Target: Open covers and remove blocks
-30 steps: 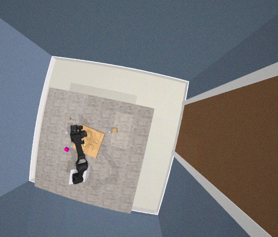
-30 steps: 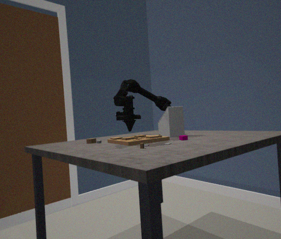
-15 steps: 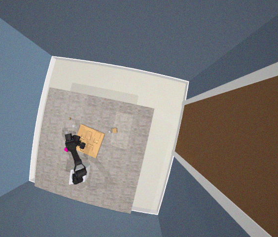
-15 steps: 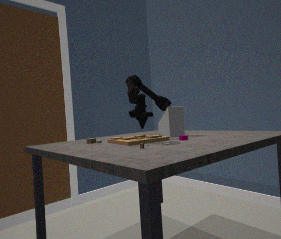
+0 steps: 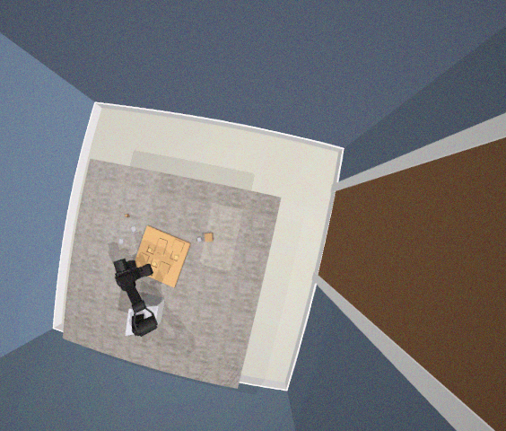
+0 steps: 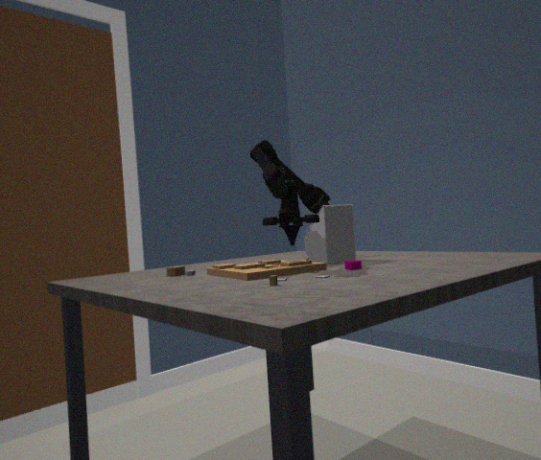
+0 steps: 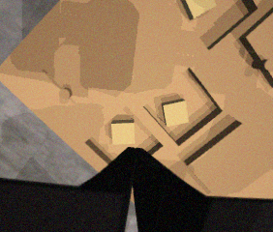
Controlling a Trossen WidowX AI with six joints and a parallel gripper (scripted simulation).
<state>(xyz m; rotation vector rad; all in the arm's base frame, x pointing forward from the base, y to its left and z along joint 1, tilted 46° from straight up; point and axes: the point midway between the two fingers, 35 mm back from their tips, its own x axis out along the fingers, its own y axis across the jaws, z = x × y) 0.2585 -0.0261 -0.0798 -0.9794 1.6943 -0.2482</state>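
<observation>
The wooden puzzle board (image 5: 173, 273) (image 6: 241, 272) (image 7: 161, 53) lies on the grey table (image 5: 197, 324) (image 6: 360, 297). Its covers and tracks show as dark-edged slabs in the wrist view. Pale yellow squares sit in its recesses: one (image 7: 123, 132) just ahead of my fingertips, one (image 7: 176, 113) to its right and one (image 7: 199, 6) at the top edge. I cannot tell whether they are blocks or handles. My gripper (image 5: 150, 268) (image 6: 292, 241) (image 7: 134, 155) is shut and empty. It points down, well above the board's near corner. A magenta block (image 6: 352, 264) lies on the table beside the board.
A brown block (image 5: 207, 237) (image 6: 176, 270) and a small brown cylinder (image 6: 272, 279) lie on the table off the board, with a few small grey bits (image 5: 133, 228) around. A grey pedestal (image 6: 338, 240) holds the arm's base behind the board.
</observation>
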